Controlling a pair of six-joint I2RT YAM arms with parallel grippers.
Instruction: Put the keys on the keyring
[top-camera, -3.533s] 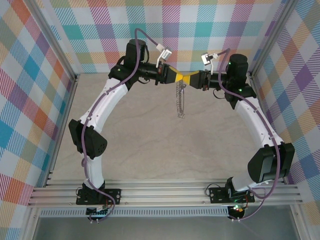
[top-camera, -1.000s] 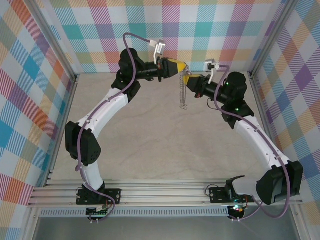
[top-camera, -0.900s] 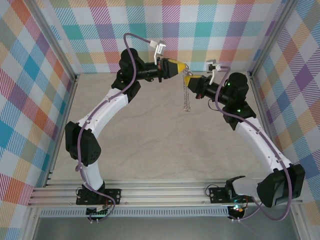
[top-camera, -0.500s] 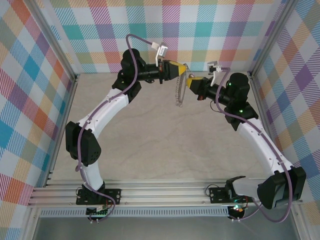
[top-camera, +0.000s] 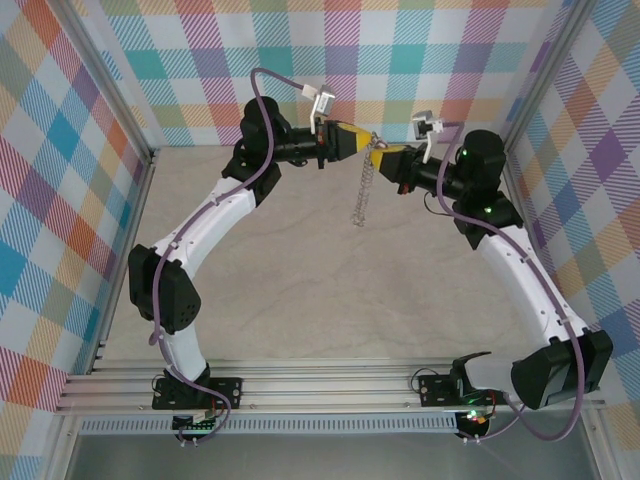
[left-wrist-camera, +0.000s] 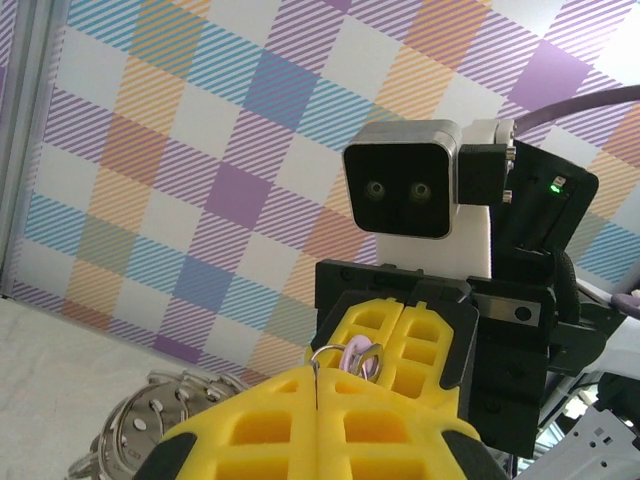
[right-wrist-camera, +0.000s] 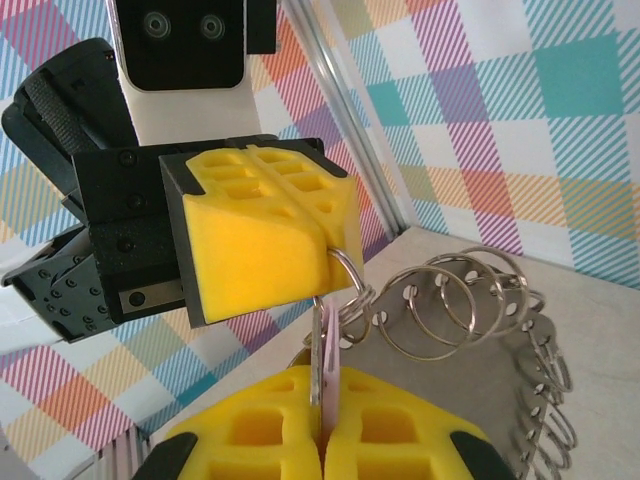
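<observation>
Plaid walls (top-camera: 400, 50), beige marbled tabletop (top-camera: 330, 290), keyring (top-camera: 362, 195) dangling above.

Lab cell: plaid walls (top-camera: 400, 50), aluminium frame (top-camera: 330, 385)

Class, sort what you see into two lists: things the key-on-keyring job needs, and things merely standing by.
Job: left pincer, right pincer, key, bunch of split rings.
Standing by: table, checked walls, aluminium rails.
</observation>
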